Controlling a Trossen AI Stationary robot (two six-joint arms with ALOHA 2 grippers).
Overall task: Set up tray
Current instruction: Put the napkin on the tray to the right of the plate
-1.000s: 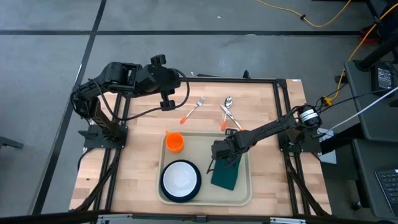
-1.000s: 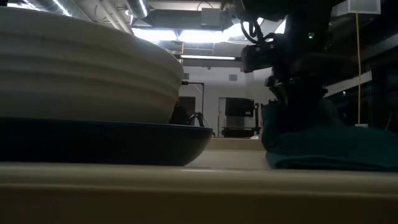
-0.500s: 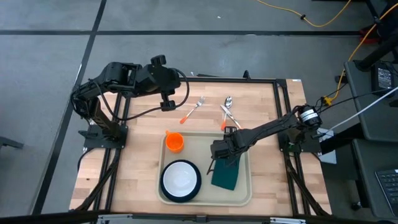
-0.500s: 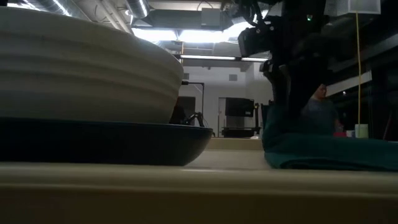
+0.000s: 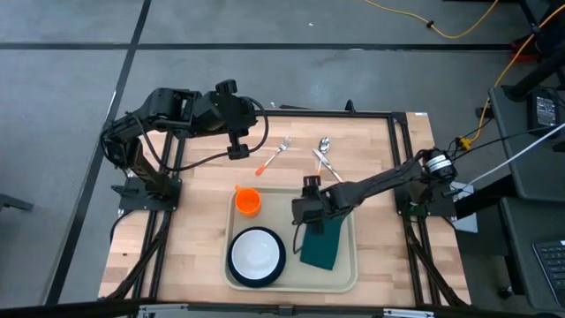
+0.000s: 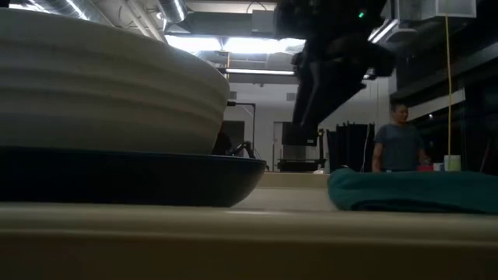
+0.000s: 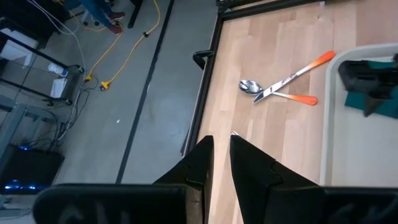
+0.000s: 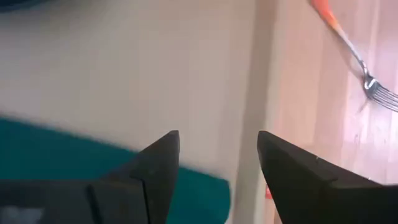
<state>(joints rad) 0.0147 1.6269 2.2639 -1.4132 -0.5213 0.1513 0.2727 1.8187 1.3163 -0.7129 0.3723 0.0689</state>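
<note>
The cream tray [image 5: 340,276] lies at the table's near middle. On it stand a dark plate [image 5: 235,268] bearing a white bowl [image 5: 256,252], an orange cup [image 5: 248,201], and a dark green folded napkin [image 5: 323,249] lying flat on the right half. My right gripper [image 5: 302,221] hangs open just above the napkin's far left corner, with nothing between its fingers [image 8: 163,152]. My left gripper [image 5: 237,148] is shut and empty, raised over the table's far left.
An orange-handled fork [image 5: 275,155] lies on the bare wood beyond the tray. To its right a spoon and another orange-handled utensil lie crossed [image 5: 325,161]. A person [image 6: 397,144] stands in the room behind the table. Cables run over the floor beyond the far edge.
My right gripper has opened and let go of the napkin. It has risen off the napkin, shifted a little toward the table's left and rolled. The napkin stays flat on the tray.
</note>
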